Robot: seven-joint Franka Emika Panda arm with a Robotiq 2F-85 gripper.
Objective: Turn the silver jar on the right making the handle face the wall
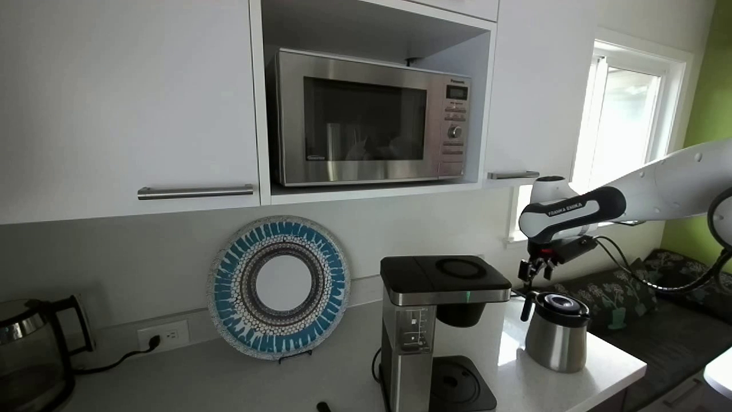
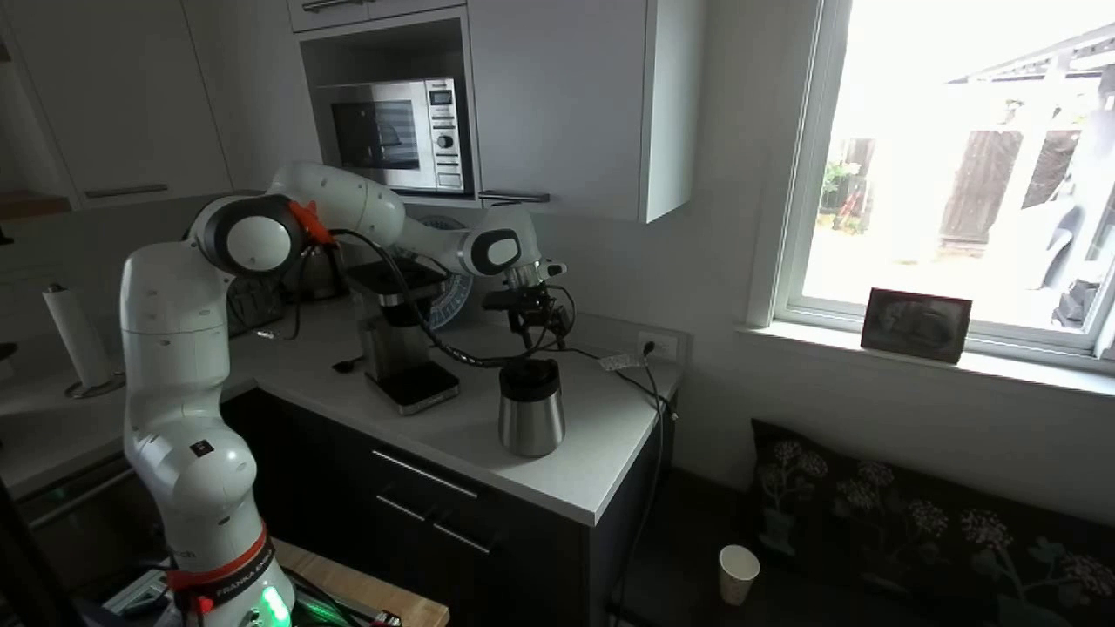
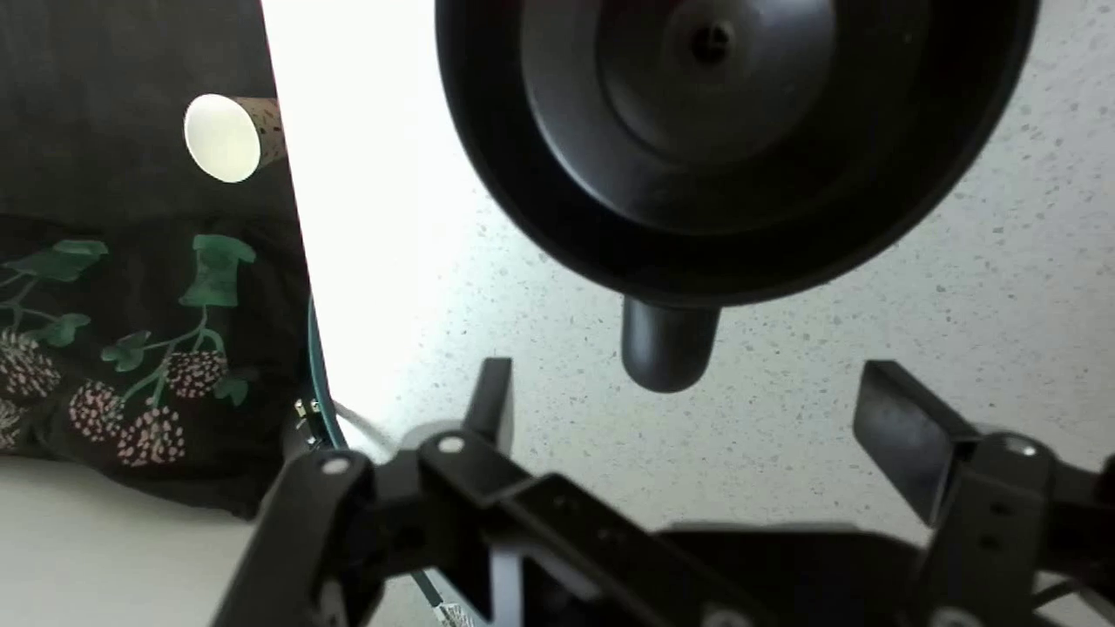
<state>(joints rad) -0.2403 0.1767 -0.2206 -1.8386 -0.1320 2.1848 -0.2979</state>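
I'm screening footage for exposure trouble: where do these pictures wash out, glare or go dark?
In the wrist view, the counter washes out near its edge; in an exterior view, glare lies beside the silver jar; in an exterior view, the window is overexposed while the lower cabinets look nearly black.

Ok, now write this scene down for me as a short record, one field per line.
main item: shiny silver tapered steel jug with a round black lid, upright on the white countertop
side part: rounded black handle on the jug's upper side
tool: black two-fingered pincer, open, holding nothing; gaps show either side of the handle in the wrist view
neighbour: boxy black-and-silver coffee machine, apart from the jug
background: plain white wall with a small white socket
handle direction: apparently toward that wall
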